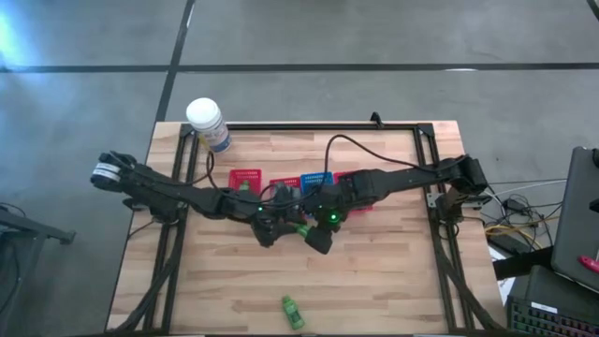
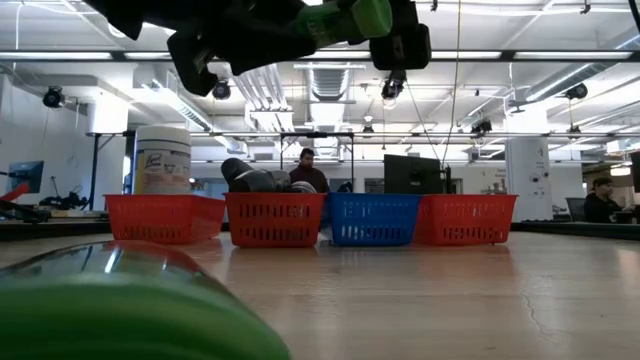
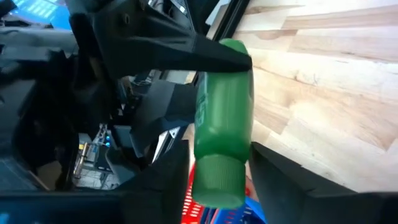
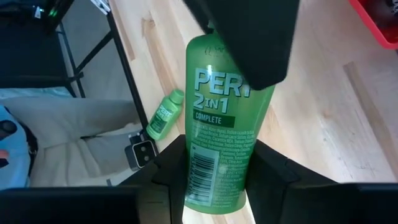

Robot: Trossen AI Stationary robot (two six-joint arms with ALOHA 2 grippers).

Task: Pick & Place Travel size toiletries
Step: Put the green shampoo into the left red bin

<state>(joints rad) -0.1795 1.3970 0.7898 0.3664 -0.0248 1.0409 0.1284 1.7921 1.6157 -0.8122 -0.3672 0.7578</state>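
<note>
two green plastic shampoo bottles show outside the baskets: one held in mid-air above the middle of the wooden counter [image 1: 393, 281], one lying alone [image 1: 292, 312] at its near edge. the right end effector [image 4: 217, 163] clamps the held bottle [image 4: 227, 134] at its base; the left end effector [image 3: 217, 163] has its fingers around the cap end, whether gripping i cannot tell. four slotted plastic baskets stand in a row, three red [image 2: 164, 218] and one blue [image 2: 372, 219]. a white-lidded jar [image 1: 207, 123] stands far left. only the right wrist view shows the label print.
</note>
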